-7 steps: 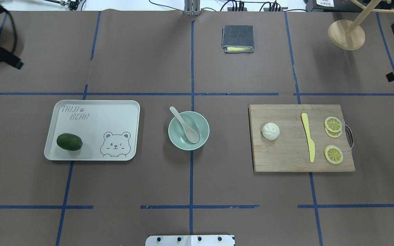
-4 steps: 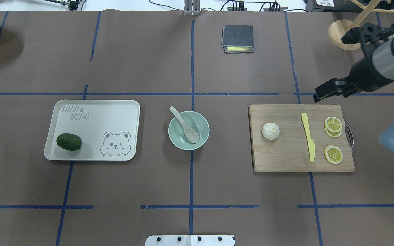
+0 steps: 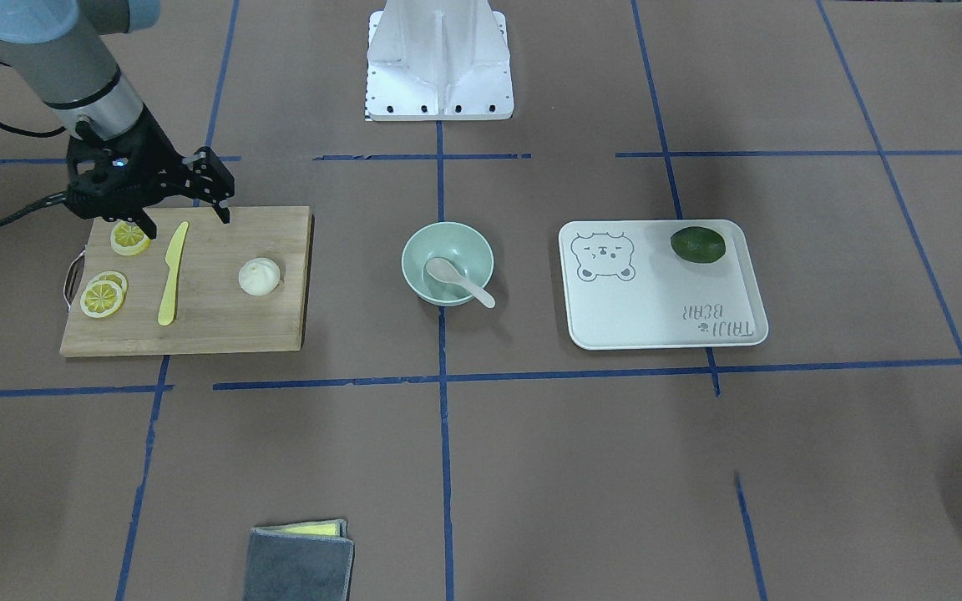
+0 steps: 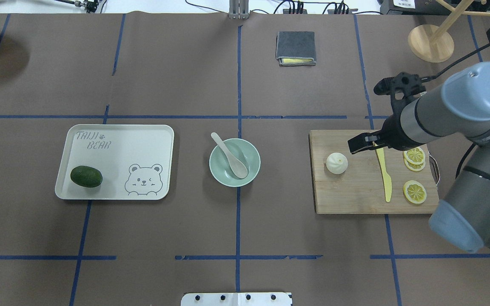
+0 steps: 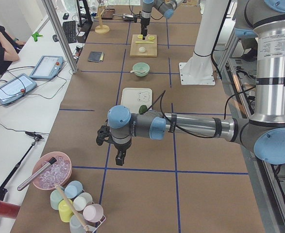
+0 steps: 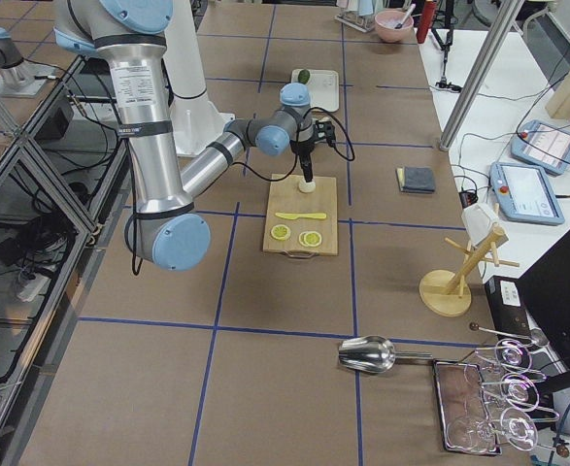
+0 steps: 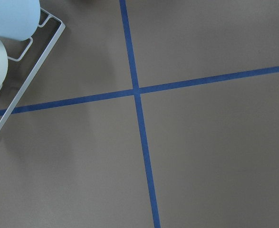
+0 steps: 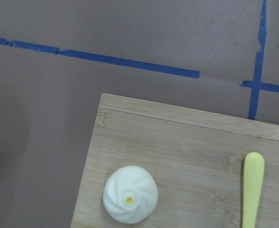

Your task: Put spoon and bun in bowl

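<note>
The pale spoon point(image 4: 232, 158) lies in the mint-green bowl point(image 4: 249, 171) at the table's middle, scoop down and handle over the far-left rim. The front view shows the spoon point(image 3: 458, 280) and the bowl point(image 3: 448, 240) too. The white bun point(image 4: 337, 163) sits on the left part of a wooden cutting board point(image 4: 355, 193). My right gripper point(image 4: 360, 145) hangs above the board just right of the bun; in the front view it point(image 3: 187, 215) is open and empty. The right wrist view looks down on the bun point(image 8: 129, 194). My left gripper point(image 5: 119, 156) shows only in the left side view, far from the bowl; I cannot tell whether it is open or closed.
A yellow knife point(image 4: 384, 174) and lemon slices point(image 4: 414, 155) lie on the board right of the bun. An off-white bear tray point(image 4: 134, 140) with a dark green fruit point(image 4: 86, 177) is left of the bowl. A grey cloth point(image 4: 295, 47) and wooden stand point(image 4: 430, 42) are at the back.
My right arm has swept in from the right edge to above the cutting board, close to the bun. My left arm has left the overhead view's top left corner.
</note>
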